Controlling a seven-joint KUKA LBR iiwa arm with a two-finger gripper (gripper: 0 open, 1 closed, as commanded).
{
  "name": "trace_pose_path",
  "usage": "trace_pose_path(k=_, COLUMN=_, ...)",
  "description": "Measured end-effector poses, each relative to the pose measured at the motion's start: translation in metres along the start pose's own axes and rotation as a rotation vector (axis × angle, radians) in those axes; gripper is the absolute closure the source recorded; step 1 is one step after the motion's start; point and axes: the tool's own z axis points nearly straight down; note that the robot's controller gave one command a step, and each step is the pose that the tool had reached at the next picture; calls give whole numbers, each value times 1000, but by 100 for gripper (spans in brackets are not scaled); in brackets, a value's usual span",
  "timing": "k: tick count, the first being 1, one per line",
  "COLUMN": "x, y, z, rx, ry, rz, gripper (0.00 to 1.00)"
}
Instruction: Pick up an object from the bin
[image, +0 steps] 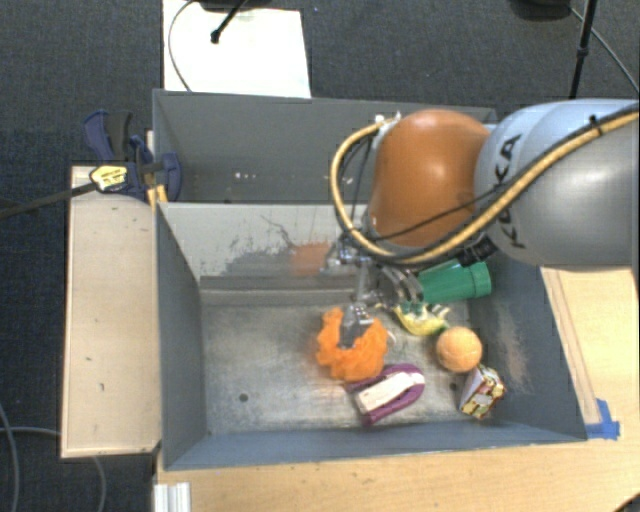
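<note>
Orange crumpled lump (345, 358) on the mid-floor of the bin (250, 380), directly under my fingers (352, 328).

Finding: the tips sit at the lump's upper edge, either touching it or sunk into it, and I cannot tell which. Nor can I tell how wide they stand, as my wrist covers them. The lump's bulk lies below and slightly right of the tips in the camera view and has no clear long axis. A purple-and-white packet (390, 392) lies just beside its lower right. A yellow-white piece (420, 320), an orange ball (459, 350) and a green bottle (455, 282) lie further right. Judgement: the coming move turns on centring over that bulk, clear of the packet.
</note>
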Motion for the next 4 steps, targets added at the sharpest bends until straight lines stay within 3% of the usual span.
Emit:
trace_pose_path(k=1, x=33, y=-9, z=55, rx=2, ry=-3, rz=-70, gripper=0)
trace_pose_path(k=2, x=-12, y=-66, z=99, rx=-3, ry=14, rz=-31, gripper=100)
trace_pose_path(k=3, x=-12, y=-66, z=99, rx=-3, ry=14, rz=-29, gripper=100)
trace_pose_path(k=4, x=-14, y=-60, z=-70, rx=1, ry=-2, rz=-20, gripper=100)
